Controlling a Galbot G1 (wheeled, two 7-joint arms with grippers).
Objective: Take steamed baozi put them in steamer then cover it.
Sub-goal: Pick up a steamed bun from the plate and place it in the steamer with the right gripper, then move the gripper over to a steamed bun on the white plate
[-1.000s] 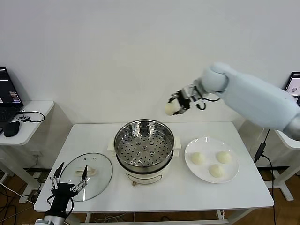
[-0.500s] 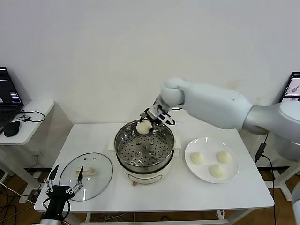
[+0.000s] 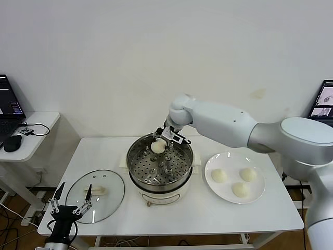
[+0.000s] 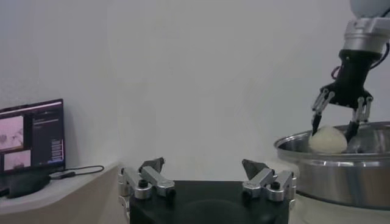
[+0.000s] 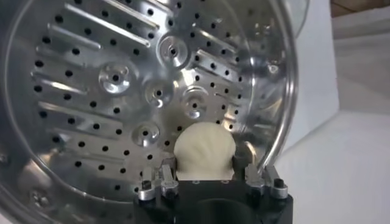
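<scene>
My right gripper (image 3: 160,145) is shut on a pale baozi (image 3: 157,147) and holds it inside the far rim of the steel steamer (image 3: 159,165). In the right wrist view the baozi (image 5: 203,148) sits between the fingers just above the perforated tray (image 5: 116,91). It also shows in the left wrist view (image 4: 328,139). Three more baozi (image 3: 219,175) lie on the white plate (image 3: 235,178) to the right. The glass cover (image 3: 95,194) lies flat at the front left. My left gripper (image 3: 70,204) is open and empty at the table's front left edge, beside the cover.
The steamer stands mid-table on a white base. A side desk (image 3: 26,134) with a laptop and a mouse is at the far left. Another screen (image 3: 322,100) is at the far right.
My right gripper carried the baozi from high behind the steamer down and left into the pot. The left gripper shifted slightly at the table's front edge.
</scene>
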